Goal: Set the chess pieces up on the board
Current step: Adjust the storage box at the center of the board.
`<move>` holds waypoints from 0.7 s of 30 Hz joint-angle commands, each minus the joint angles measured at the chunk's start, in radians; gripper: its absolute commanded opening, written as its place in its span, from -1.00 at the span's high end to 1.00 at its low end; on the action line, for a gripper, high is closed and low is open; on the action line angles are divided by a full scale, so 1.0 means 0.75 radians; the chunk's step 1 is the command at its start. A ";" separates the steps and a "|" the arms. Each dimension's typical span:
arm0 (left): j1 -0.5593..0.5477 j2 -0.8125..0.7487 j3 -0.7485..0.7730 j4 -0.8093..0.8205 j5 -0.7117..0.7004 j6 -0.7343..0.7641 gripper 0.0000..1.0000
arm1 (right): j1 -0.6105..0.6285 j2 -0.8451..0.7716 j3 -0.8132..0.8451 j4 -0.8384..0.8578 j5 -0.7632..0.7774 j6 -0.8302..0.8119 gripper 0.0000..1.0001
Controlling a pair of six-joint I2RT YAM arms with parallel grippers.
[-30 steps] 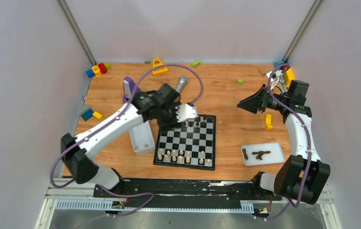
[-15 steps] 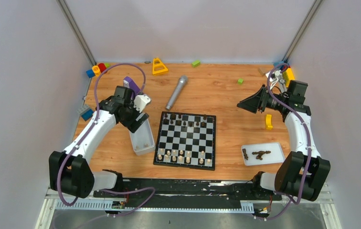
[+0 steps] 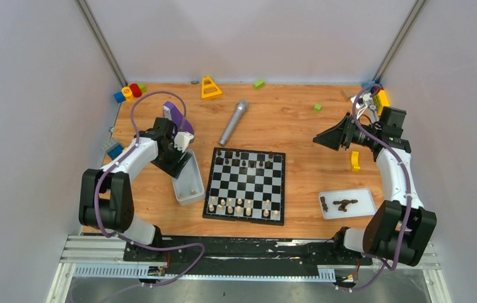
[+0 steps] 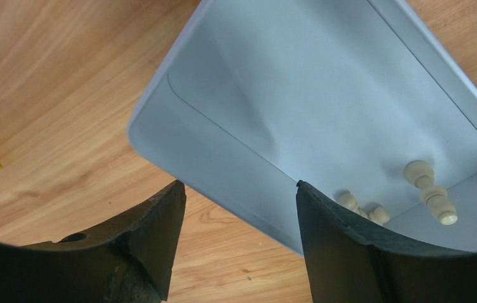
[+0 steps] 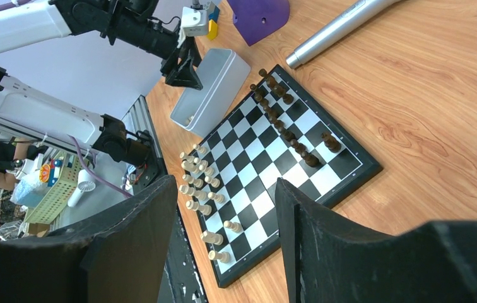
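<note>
Chess pieces (image 3: 242,207) mostly sit on the board (image 3: 248,183) off beside the left jaws, which hang open and empty, wrist tipped down over the white bin's (image 4: 274,95) rim, so I'd scoot toward the few pale pieces (image 4: 426,189) just right of them and drop straight down.

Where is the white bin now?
Top view, left side: the white bin sits just left of the chessboard, its far end beneath the left gripper.
</note>
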State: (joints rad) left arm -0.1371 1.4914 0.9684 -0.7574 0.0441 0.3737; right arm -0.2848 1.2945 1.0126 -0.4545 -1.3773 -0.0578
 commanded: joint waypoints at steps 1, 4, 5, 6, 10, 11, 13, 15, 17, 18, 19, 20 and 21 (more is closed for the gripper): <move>0.026 0.029 -0.011 0.001 0.086 0.011 -0.32 | -0.005 -0.009 0.011 0.004 -0.019 -0.051 -0.18; 0.031 0.006 -0.035 -0.025 0.101 0.084 -0.12 | -0.006 -0.001 0.010 0.000 -0.018 -0.054 -0.18; 0.031 -0.021 -0.052 -0.034 0.105 0.104 -0.05 | -0.006 0.003 0.012 -0.001 -0.019 -0.056 -0.18; 0.031 -0.035 -0.061 -0.037 0.102 0.141 -0.02 | -0.005 0.005 0.012 -0.003 -0.019 -0.056 -0.18; 0.031 -0.126 -0.123 -0.048 0.070 0.256 0.14 | -0.006 0.020 0.016 -0.011 -0.019 -0.062 -0.18; 0.031 -0.143 -0.128 -0.055 0.069 0.276 0.16 | -0.004 0.023 0.016 -0.013 -0.018 -0.064 -0.18; 0.031 -0.152 -0.132 -0.061 0.065 0.319 0.18 | -0.006 0.034 0.020 -0.015 -0.017 -0.066 -0.18; 0.030 -0.152 -0.127 -0.070 0.087 0.375 0.22 | -0.003 0.045 0.022 -0.019 -0.016 -0.070 -0.18; 0.031 -0.151 -0.122 -0.064 0.122 0.415 0.26 | -0.004 0.053 0.026 -0.026 -0.017 -0.075 -0.18; 0.030 -0.143 -0.115 -0.063 0.152 0.427 0.28 | -0.004 0.057 0.027 -0.029 -0.015 -0.077 -0.18; 0.031 -0.138 -0.111 -0.057 0.164 0.452 0.30 | -0.005 0.059 0.028 -0.032 -0.015 -0.079 -0.18; 0.031 -0.123 -0.100 -0.051 0.186 0.466 0.34 | -0.006 0.061 0.029 -0.033 -0.014 -0.082 -0.18; 0.031 -0.115 -0.094 -0.051 0.196 0.495 0.36 | -0.007 0.064 0.029 -0.037 -0.013 -0.084 -0.18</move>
State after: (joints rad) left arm -0.1215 1.4059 0.8703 -0.7990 0.1196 0.6346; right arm -0.2848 1.3346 1.0126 -0.4763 -1.3769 -0.0803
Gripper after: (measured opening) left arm 0.342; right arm 0.593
